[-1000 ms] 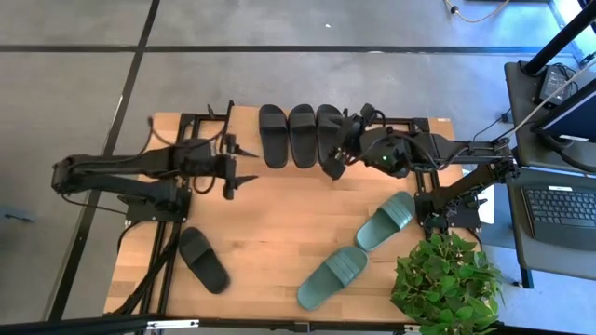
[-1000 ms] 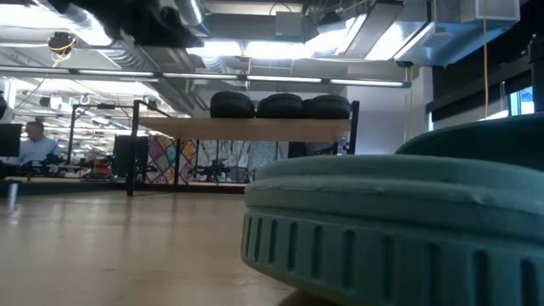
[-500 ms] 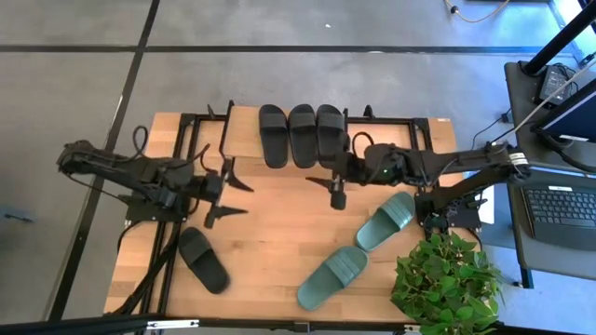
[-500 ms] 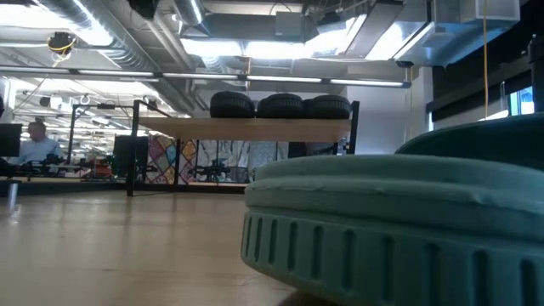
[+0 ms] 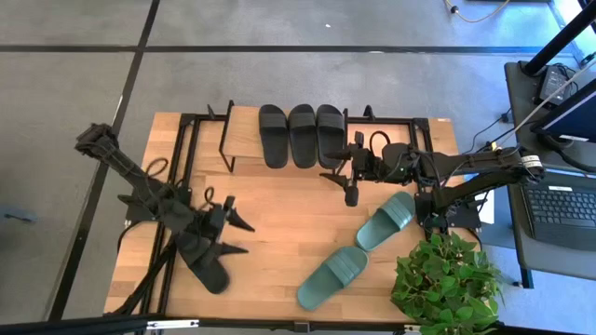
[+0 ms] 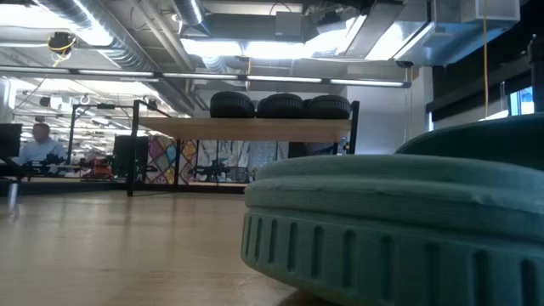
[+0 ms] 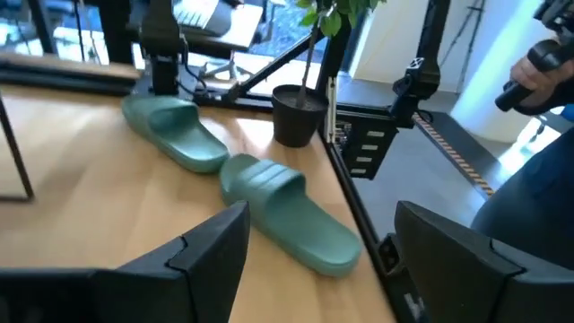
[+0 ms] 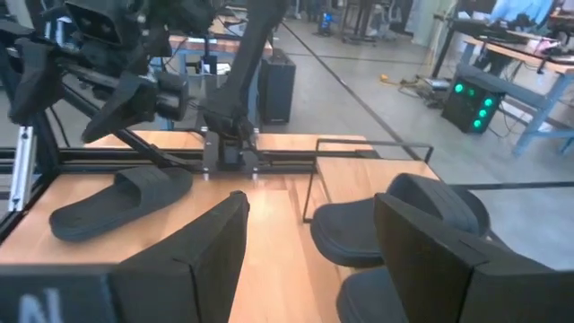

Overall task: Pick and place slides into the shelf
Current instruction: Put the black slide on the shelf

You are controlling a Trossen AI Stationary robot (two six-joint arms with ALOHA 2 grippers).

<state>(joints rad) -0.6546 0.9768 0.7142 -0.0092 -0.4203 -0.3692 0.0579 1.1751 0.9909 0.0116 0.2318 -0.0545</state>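
Three black slides point(image 5: 302, 135) lie side by side, soles down, on the shelf's point(image 5: 244, 140) wooden top at the far edge; the low view shows the three black slides point(image 6: 280, 105) on the plank point(image 6: 246, 129). Another black slide point(image 5: 203, 261) lies on the table near the left front. Two green slides point(image 5: 386, 221) point(image 5: 332, 277) lie at the right front. My left gripper point(image 5: 239, 235) is open just right of the lone black slide. My right gripper point(image 5: 337, 186) is open over the table, in front of the shelf's right end.
A potted plant point(image 5: 445, 279) stands at the table's near right corner, its pot point(image 7: 299, 115) beside the green slides point(image 7: 269, 193). Black frame bars point(image 5: 186, 140) run along the table's left and far sides. A person's hand point(image 7: 538, 72) shows beyond the table.
My left gripper has swung from beside the shelf toward the near edge, ending next to the lone black slide, and has turned about. My right gripper has drawn back from the shelf's right end a little toward the near edge. The slides have stayed where they were.
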